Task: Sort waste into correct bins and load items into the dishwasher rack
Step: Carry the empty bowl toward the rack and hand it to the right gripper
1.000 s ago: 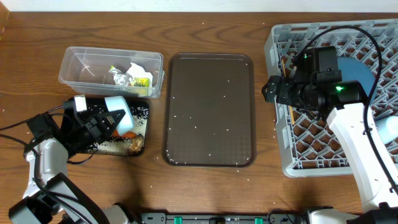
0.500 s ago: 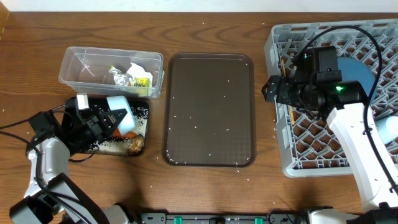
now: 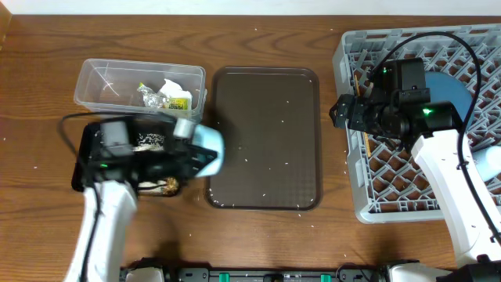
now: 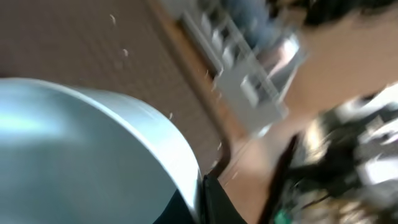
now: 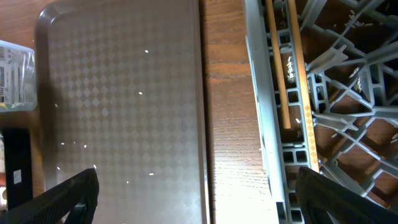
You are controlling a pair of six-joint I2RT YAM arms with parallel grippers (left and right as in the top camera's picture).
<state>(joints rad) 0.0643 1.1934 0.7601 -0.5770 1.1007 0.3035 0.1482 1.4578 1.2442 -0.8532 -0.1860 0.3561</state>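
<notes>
- Cup (image 3: 207,150), light blue, is clamped in the left gripper (image 3: 192,153); the jaws are closed tight on it.
- Left wrist view: the cup (image 4: 81,149) fills the lower left of a heavily blurred picture, with two dark fingers pinching its rim.
- Overhead, the cup is blurred. It sits over the left rim of the brown tray (image 3: 266,157), just right of the black tray (image 3: 81,174) and below the near right corner of the tub (image 3: 98,78).
- The left arm lies across the black tray and hides most of it. Rice (image 3: 146,142) shows in the tray above the arm, and a brown lump (image 3: 167,186) at its near right corner.
- A crumpled wrapper (image 3: 166,94) lies inside the tub.
- White grains are scattered over the brown tray and on the table around it.
- Right gripper (image 5: 196,180) has its jaws spread wide with nothing between them; table and tray edge show in the gap.
- Overhead, the right gripper (image 3: 344,112) hangs at the left rim of the rack (image 3: 352,47).
- Chopsticks (image 5: 278,74) lie side by side in the rack's left column, running front to back.
- A dark-blue bowl (image 3: 460,94) is in the rack, partly behind the right arm.
</notes>
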